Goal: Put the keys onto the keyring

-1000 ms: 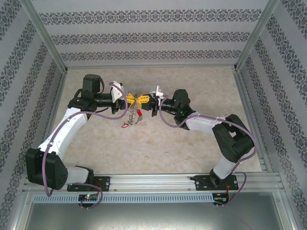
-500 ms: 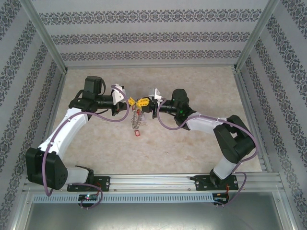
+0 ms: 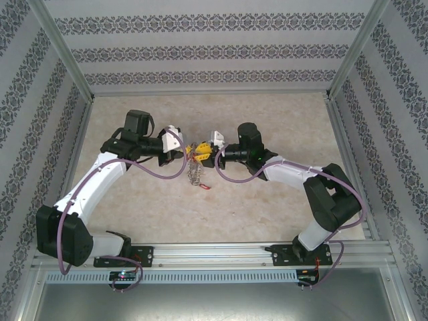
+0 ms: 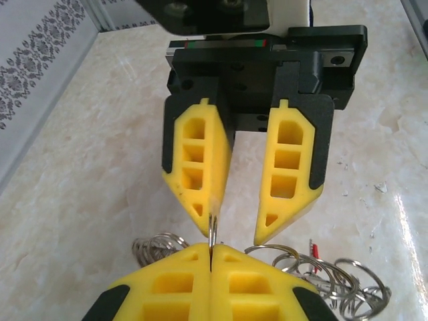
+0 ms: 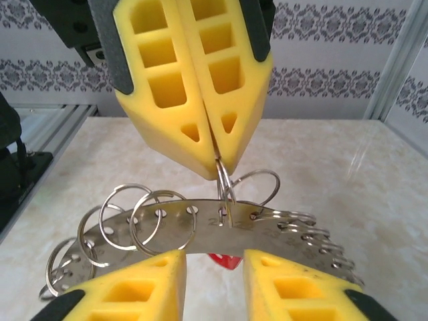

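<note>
The keyring [image 3: 194, 172] hangs between my two grippers above the table. In the right wrist view it is a curved silver band [image 5: 200, 227] with holes that carries several split rings. My left gripper [image 4: 211, 249] is shut on one thin ring of it, pinched edge-on between the yellow pads [image 5: 200, 100]. My right gripper [image 5: 214, 267] faces it with its jaws apart, just under the band and gripping nothing. One red-headed key [image 5: 224, 259] hangs below the band, and it also shows in the top view [image 3: 204, 186] and the left wrist view [image 4: 313, 249].
The pale marbled table [image 3: 267, 207] lies below. Patterned walls and metal frame posts [image 3: 70, 63] close in the left, right and far sides. Purple cables [image 3: 157, 170] loop from both wrists near the keyring.
My right gripper has opened and let go of the ring. Both grippers have shifted toward the near edge and slightly right. The keyring now hangs from the left gripper alone.
</note>
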